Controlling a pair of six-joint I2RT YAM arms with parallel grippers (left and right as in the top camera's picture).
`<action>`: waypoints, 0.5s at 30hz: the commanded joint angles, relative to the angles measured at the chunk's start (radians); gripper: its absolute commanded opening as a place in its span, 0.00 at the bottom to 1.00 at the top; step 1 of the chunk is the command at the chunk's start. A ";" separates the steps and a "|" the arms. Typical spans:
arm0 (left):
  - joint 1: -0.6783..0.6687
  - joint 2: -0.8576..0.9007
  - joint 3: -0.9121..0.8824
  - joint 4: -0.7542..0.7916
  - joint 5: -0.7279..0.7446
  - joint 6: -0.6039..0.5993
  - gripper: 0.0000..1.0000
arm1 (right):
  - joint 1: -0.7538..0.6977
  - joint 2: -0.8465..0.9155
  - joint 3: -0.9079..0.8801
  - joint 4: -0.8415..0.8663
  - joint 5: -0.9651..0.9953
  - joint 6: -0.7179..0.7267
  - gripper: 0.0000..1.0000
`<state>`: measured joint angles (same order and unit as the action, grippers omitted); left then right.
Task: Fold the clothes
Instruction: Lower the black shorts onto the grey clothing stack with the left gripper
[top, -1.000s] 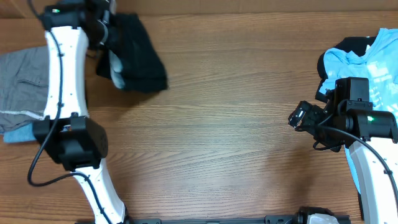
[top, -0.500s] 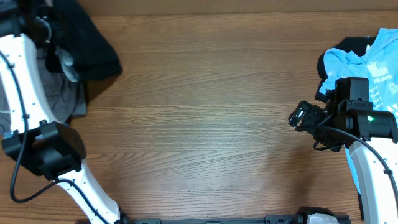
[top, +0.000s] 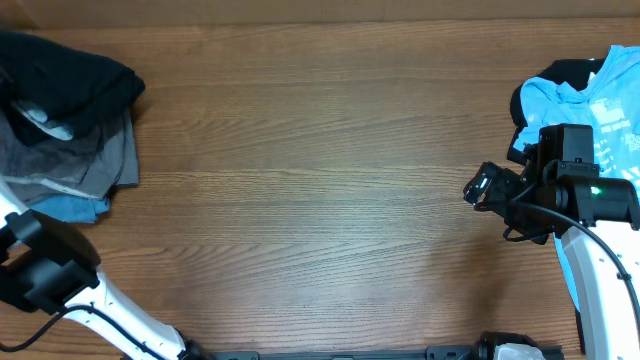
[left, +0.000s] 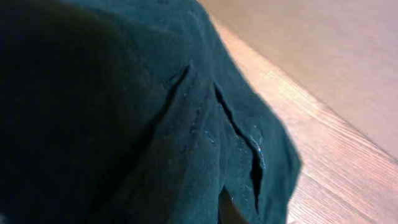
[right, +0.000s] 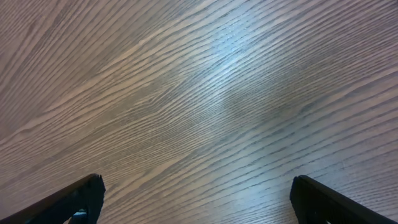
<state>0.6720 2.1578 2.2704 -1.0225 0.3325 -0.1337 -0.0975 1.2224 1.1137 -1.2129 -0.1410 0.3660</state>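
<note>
Wooden table (top: 320, 170) fills the overhead view, brown grain, mostly bare in the middle. Far left: black shorts (top: 70, 85) bunched up, a pale patch showing at their left side, held up by the left gripper over a grey piece (top: 85, 165). A blue piece (top: 70, 208) pokes out from under the grey one on its near side. Left arm (top: 50, 270) comes up from the near-left corner and runs off the left edge, so the left gripper is out of this view. Far right: light blue T-shirt (top: 600, 95) with white print, crumpled at the table edge, dark cloth under it. Right arm (top: 590, 200) sits just in front of that pile, right gripper (top: 480, 188) pointing left over bare wood, well apart from the clothes.

Left wrist view: dark shorts fabric with folds and creases covers nearly everything, bare table wood at the right. The left gripper is clamped on the shorts.

Right wrist view: only wood grain below. Right gripper (right: 199, 194) has its two dark fingertips (right: 81, 196) spread wide at the lower corners, holding nothing.
</note>
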 joint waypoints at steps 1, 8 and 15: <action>0.023 -0.035 -0.101 0.045 -0.011 -0.068 0.04 | -0.004 0.001 0.010 0.003 0.010 0.000 1.00; 0.024 -0.035 -0.195 0.035 -0.124 -0.102 0.04 | -0.004 0.001 0.010 0.003 0.010 0.000 1.00; 0.024 -0.035 -0.196 -0.082 -0.217 -0.188 0.04 | -0.004 0.001 0.010 0.003 0.010 0.000 1.00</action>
<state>0.6891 2.1578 2.0754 -1.0626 0.1951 -0.2504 -0.0978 1.2224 1.1137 -1.2133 -0.1413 0.3660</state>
